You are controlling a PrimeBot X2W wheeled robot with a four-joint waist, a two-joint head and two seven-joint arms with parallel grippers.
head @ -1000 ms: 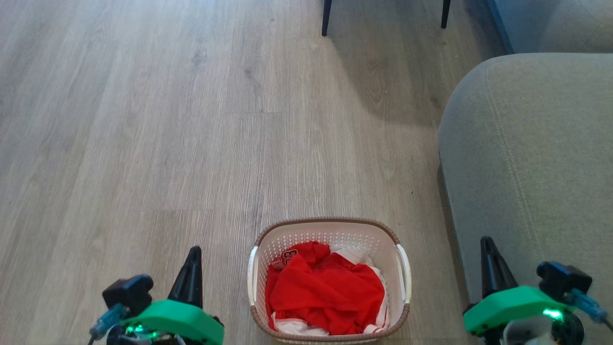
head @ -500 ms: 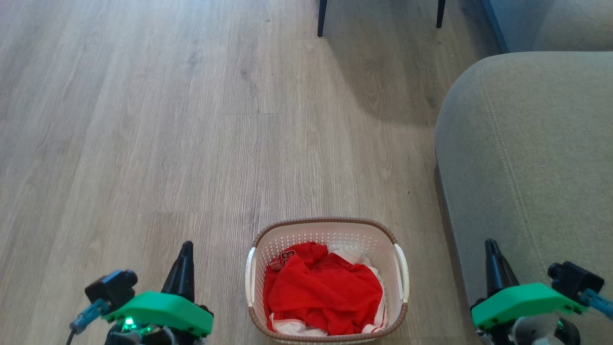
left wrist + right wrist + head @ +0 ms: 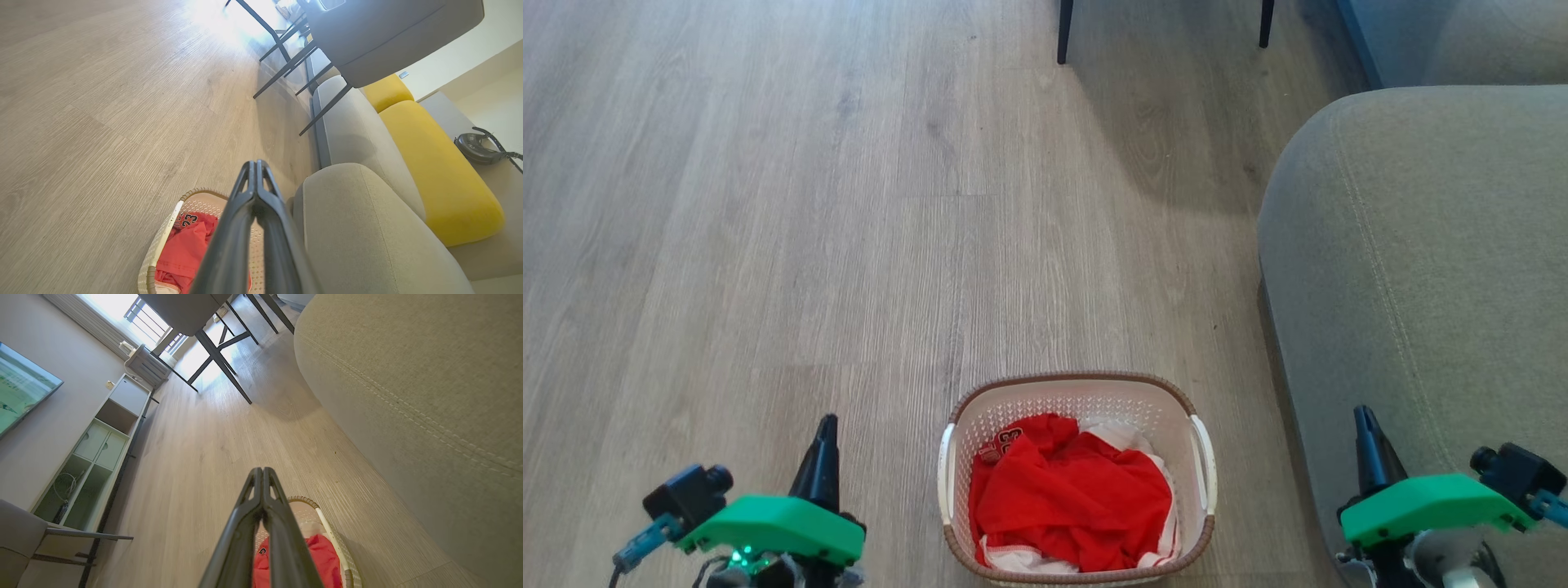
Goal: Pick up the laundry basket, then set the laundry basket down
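Jaws: both pairs are pressed together and hold nothing. The left gripper and the right gripper each end in a single dark point, and both wrist views show the fingers meeting at the tip.

Location: the laundry basket stands upright on the wooden floor, between the two grippers and touching neither. It is near the base of the grey sofa, with a strip of bare floor between them.

Handling, as a judgement: thin perforated plastic that is likely light and fairly stiff, though the walls may flex if squeezed. The load is a crumpled red garment over some white cloth. It is soft, adds little weight and lies below the rim, so it is unlikely to spill on a level lift.

Grip points: the white left handle and right handle on the short sides. Lifting by both would keep the basket level. The smooth plastic could slip in a shallow pinch.

Markings: the number "23" reads on the red garment in the left wrist view. No brand or label is legible on the basket.
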